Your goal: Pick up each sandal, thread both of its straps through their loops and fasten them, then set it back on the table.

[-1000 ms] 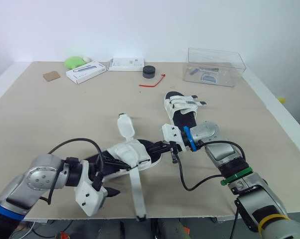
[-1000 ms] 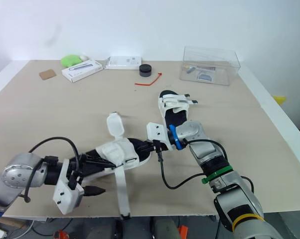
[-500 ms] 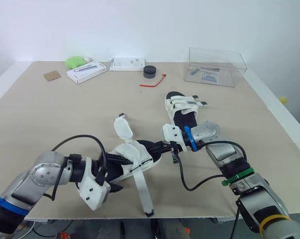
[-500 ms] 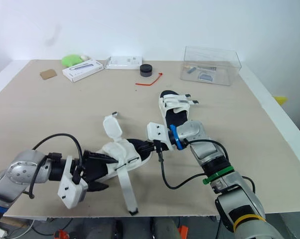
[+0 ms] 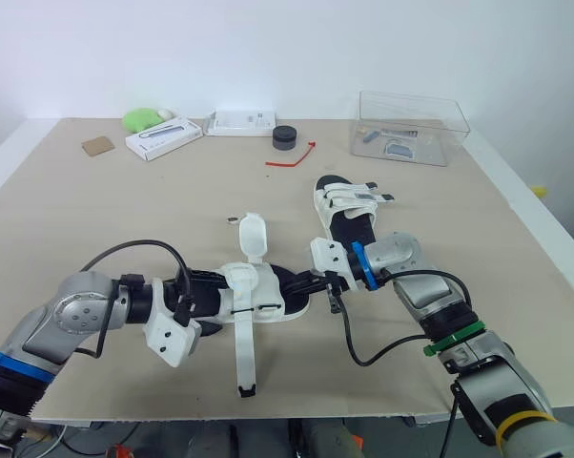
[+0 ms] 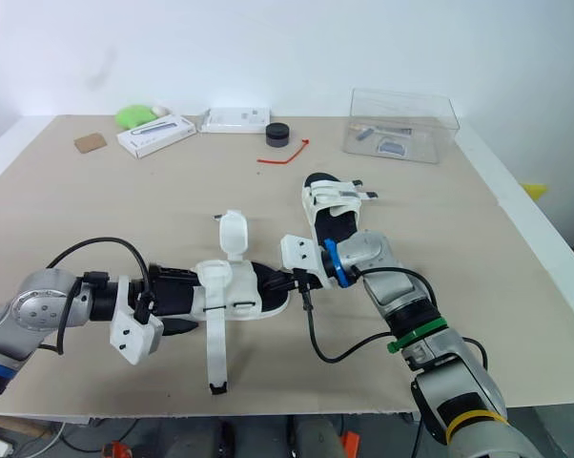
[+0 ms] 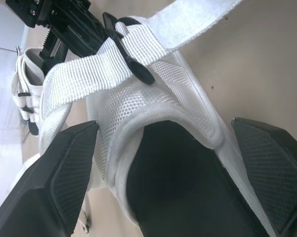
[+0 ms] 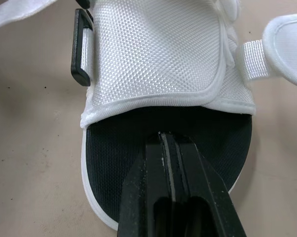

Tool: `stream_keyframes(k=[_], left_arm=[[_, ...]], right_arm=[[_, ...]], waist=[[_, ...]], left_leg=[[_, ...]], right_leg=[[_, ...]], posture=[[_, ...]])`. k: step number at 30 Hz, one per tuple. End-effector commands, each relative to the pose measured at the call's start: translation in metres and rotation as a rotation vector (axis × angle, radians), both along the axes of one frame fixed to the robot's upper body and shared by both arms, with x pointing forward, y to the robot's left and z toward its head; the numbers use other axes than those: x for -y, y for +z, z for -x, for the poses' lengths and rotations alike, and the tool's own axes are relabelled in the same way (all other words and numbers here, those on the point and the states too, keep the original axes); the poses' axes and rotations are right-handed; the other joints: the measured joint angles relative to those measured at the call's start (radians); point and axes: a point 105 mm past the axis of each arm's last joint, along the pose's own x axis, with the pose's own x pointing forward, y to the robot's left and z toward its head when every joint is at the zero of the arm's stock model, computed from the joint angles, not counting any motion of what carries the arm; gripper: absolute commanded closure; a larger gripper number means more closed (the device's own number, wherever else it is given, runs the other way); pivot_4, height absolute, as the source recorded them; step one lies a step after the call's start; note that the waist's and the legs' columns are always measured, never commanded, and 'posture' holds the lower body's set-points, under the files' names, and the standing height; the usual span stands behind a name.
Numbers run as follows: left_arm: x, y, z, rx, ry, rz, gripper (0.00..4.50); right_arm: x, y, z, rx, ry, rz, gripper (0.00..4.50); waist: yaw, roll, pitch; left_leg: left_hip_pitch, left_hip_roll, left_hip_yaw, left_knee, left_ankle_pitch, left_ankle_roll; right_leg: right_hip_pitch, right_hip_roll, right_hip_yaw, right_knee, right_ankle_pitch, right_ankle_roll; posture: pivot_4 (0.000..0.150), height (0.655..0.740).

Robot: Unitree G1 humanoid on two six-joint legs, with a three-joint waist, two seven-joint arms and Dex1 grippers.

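**Desk:** How far along are you?

**Operator:** About halfway, I judge. The far sandal [image 5: 349,208] lies flat on the table [image 5: 96,219] with both straps across it, apparently fastened. The near sandal [image 5: 263,291] sits between my arms, close to the near edge. One long strap [image 5: 242,348] passes through its black loop [image 7: 131,54] but trails loose. The other strap [image 5: 253,236] stands up, unfastened.

**Desk:** And the pincers?

**Operator:** My left pincer [image 5: 211,303] is spread wide, straddling the heel. My right pincer [image 5: 304,284] is closed at the toe, and I cannot tell whether it clamps the sole.

**Desk:** Room to work?

**Operator:** Plenty of bare table to the left and beyond. The near side is tight, since the long strap's tip almost reaches the near edge. The far sandal lies just beyond my right pincer. The clear box [image 5: 413,127] is well apart, at the far right.
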Motion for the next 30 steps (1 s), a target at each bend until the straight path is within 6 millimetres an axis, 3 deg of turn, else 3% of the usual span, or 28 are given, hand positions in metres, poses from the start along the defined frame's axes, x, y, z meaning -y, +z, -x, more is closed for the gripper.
stream_keyframes(k=[1, 7, 16, 21, 30], left_arm=[[-0.004, 0.004, 0.005, 0.01, -0.006, -0.003, 0.04], [-0.01, 0.007, 0.029, -0.042, 0.0, 0.026, 0.04], [-0.002, 0.018, 0.046, 0.1, -0.068, 0.081, 0.04], [0.012, 0.001, 0.059, 0.102, -0.153, 0.051, 0.04], [0.037, -0.013, 0.065, 0.09, -0.283, 0.046, 0.04]], right_arm=[[0.008, -0.016, 0.001, -0.028, -0.022, 0.072, 4.5], [0.012, -0.018, 0.004, -0.033, -0.027, 0.076, 4.5], [0.013, -0.02, 0.005, -0.038, -0.022, 0.082, 4.5], [0.009, -0.02, 0.004, -0.036, -0.015, 0.081, 4.5], [0.013, -0.02, 0.003, -0.035, -0.029, 0.087, 4.5]], waist=[[0.0, 0.0, 0.0], [0.0, 0.0, 0.0], [0.001, 0.0, 0.0], [0.001, 0.0, 0.0], [0.001, 0.0, 0.0]], left_leg=[[0.0, 0.0, 0.0, 0.0, 0.0, 0.0], [0.0, 0.0, 0.0, 0.0, -0.001, 0.001], [0.0, 0.0, 0.0, -0.001, -0.001, 0.001], [0.0, -0.001, 0.001, -0.001, -0.001, 0.001], [0.0, -0.001, 0.001, 0.0, -0.001, 0.001]], right_leg=[[0.0, 0.0, 0.0, 0.0, 0.0, 0.0], [0.0, -0.002, 0.0, 0.0, -0.001, -0.001], [0.0, -0.005, -0.002, 0.0, -0.001, -0.001], [0.0, -0.006, -0.002, 0.0, -0.001, -0.002], [0.0, -0.005, -0.002, 0.0, -0.001, -0.001]], posture=[[0.15, 0.74], [0.15, 0.74], [0.15, 0.74], [0.15, 0.74], [0.15, 0.74]])
